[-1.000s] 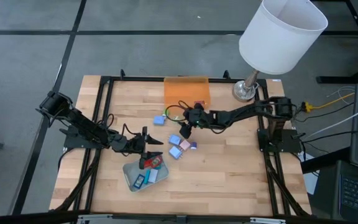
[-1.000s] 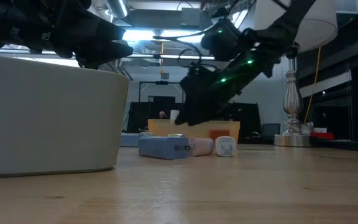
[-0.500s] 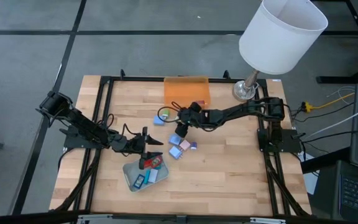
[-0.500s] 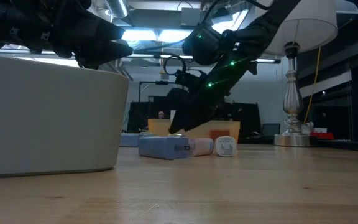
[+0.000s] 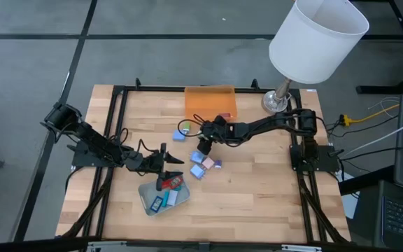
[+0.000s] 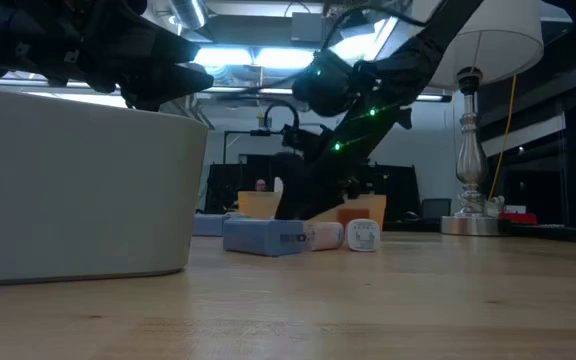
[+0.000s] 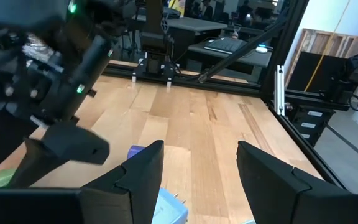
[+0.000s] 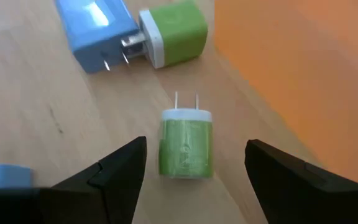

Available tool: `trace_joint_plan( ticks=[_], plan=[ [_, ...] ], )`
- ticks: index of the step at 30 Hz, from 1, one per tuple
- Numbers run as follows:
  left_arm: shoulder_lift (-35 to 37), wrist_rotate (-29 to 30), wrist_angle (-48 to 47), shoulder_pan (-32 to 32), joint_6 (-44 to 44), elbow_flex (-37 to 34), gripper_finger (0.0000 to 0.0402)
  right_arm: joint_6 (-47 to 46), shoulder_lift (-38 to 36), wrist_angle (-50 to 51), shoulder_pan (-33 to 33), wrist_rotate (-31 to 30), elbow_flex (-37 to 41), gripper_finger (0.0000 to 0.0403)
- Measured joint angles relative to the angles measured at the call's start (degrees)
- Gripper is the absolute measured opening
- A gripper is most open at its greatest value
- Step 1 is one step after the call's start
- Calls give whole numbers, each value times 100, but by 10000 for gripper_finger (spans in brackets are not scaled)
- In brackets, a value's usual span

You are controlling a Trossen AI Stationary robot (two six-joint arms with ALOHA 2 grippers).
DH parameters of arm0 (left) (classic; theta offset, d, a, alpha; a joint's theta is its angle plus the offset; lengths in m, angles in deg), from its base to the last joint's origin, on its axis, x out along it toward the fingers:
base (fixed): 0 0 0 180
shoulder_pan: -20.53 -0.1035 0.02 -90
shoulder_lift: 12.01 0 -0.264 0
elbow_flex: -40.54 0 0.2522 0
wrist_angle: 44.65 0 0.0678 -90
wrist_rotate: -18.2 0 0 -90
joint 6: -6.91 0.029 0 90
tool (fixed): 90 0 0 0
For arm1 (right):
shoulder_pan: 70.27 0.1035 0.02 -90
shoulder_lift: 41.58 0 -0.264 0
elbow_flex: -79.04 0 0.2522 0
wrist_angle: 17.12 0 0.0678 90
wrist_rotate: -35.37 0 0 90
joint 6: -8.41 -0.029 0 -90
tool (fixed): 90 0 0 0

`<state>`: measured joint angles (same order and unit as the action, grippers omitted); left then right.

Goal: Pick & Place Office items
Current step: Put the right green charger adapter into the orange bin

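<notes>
My right gripper (image 5: 202, 144) (image 8: 185, 171) stands open low over the table's middle, slanting down. A small green charger block (image 8: 186, 149) lies on its side on the wood between the two fingers, its prongs pointing away, with a gap on both sides. Beyond it lie a blue block (image 8: 98, 25) and another green block (image 8: 174, 31), also seen as the blue block (image 5: 179, 135) in the high view. More office items sit in a cluster (image 5: 203, 165). My left gripper (image 5: 166, 172) (image 7: 194, 168) hangs open over the pale tray (image 5: 147, 190), which holds a few pieces.
The translucent orange tray (image 5: 210, 102) lies at the far edge, just beside my right gripper's far side. A lamp's base (image 5: 276, 102) stands at the far right, and its white shade (image 5: 317, 38) overhangs that corner. Bare wood stretches along the near right.
My right gripper has moved a little toward the table's left edge and sunk closer to the wood, tipping further downward. The items on the table have stayed put.
</notes>
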<state>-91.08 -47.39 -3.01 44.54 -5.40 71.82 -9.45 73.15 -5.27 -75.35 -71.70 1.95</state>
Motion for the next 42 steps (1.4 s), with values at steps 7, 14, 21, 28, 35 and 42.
trace_joint_plan(
  ticks=[7, 14, 21, 28, 35, 42],
  plan=[
    [0, -12, 6, 1, -2, 0, 198, -104, 289, -293, 4, -49, 0, 267],
    [0, -10, 4, 2, -25, 0, 198, -83, 306, -400, -17, -153, 0, 220],
    [1, -10, 1, 1, -46, 0, 198, -107, 306, -378, -18, -134, 0, 139],
    [0, -10, -7, 1, -46, 0, 198, -238, 258, -388, 86, 372, 0, 131],
    [0, -43, -33, 2, -48, 0, 198, -277, -187, -415, 451, 480, 11, 131],
    [2, -51, -35, 2, -48, 0, 198, 94, -961, -268, 588, -250, 2, 131]
  ],
)
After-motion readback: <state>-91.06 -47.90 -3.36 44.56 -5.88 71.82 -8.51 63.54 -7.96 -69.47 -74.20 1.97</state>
